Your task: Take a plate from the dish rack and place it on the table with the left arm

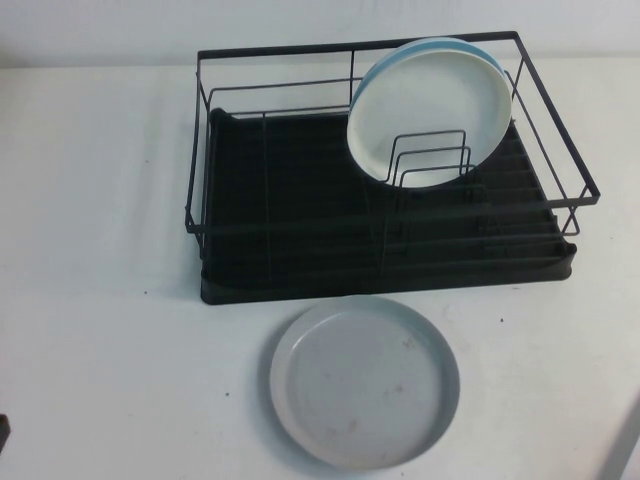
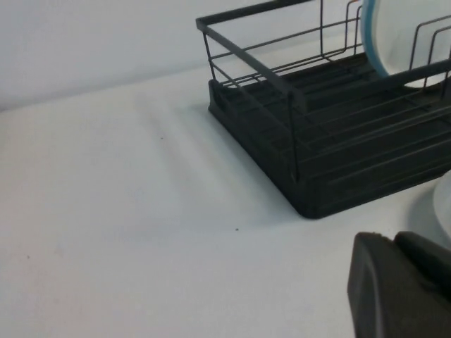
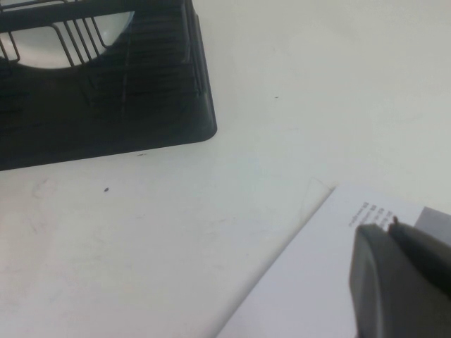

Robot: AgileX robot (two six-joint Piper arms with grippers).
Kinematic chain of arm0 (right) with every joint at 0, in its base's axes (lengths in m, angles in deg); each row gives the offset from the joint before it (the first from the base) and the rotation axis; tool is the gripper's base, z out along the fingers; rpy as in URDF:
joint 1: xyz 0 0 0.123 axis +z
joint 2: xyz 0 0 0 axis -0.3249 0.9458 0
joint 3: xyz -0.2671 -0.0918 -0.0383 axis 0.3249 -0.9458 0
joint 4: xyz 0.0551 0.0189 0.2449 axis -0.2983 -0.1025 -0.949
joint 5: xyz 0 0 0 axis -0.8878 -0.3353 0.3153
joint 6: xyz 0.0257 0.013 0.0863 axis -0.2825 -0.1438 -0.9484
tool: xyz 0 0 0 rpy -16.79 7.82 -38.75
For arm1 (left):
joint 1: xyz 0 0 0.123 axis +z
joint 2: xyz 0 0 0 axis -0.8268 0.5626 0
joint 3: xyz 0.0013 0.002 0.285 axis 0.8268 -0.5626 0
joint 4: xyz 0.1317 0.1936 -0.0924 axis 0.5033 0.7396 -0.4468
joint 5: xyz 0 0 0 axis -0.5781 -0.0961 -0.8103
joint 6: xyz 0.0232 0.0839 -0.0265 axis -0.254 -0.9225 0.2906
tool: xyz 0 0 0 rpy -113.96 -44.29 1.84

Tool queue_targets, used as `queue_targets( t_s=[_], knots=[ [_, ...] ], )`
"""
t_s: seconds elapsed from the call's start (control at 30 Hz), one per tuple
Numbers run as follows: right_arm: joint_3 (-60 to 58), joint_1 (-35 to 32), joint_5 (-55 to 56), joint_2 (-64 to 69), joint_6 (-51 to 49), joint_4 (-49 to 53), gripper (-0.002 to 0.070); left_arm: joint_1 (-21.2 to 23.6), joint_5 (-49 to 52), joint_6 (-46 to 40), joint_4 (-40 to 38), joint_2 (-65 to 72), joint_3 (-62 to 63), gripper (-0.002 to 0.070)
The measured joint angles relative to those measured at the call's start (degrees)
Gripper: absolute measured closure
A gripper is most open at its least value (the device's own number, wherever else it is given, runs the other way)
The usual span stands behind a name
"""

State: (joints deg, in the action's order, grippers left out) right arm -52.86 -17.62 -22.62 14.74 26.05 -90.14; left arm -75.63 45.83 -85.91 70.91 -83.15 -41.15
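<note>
The pale grey-blue plate (image 1: 365,380) lies flat on the white table (image 1: 100,300), just in front of the dish rack (image 1: 300,240). Nothing touches it. In the left wrist view my left gripper (image 2: 391,238) hovers low over the table near the rack's (image 2: 310,162) front left corner, fingers pressed together and holding nothing. A sliver of the plate (image 2: 441,211) shows beside it. My right gripper (image 3: 390,224) is shut and empty, over a sheet of paper (image 3: 310,282) off the rack's (image 3: 106,105) front right corner. Only the tip of my left gripper shows in the high view.
A cream plate (image 1: 430,110) leans upright in the rack's right half against wire dividers (image 1: 430,160), with a blue-rimmed plate (image 1: 470,48) right behind it. The rack's left half holds nothing. A dark arm part (image 1: 3,435) pokes in at the table's front left.
</note>
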Motion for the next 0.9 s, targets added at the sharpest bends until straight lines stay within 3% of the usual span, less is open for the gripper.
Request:
queue_targets(
  t_s=[0.17,0.33,0.9],
  knots=[
    [0.00,0.00,0.00,0.00,0.00,0.00,0.0696,4.68,-9.44,0.42,-4.15,-0.05,-8.91,0.0676],
    [0.00,0.00,0.00,0.00,0.00,-0.11,0.0696,8.45,-9.54,0.88,-5.99,-0.05,-11.40,0.0676],
    [0.00,0.00,0.00,0.00,0.00,-0.18,0.0696,9.10,-6.04,0.76,-6.39,-0.05,-11.40,0.0676]
  ],
)
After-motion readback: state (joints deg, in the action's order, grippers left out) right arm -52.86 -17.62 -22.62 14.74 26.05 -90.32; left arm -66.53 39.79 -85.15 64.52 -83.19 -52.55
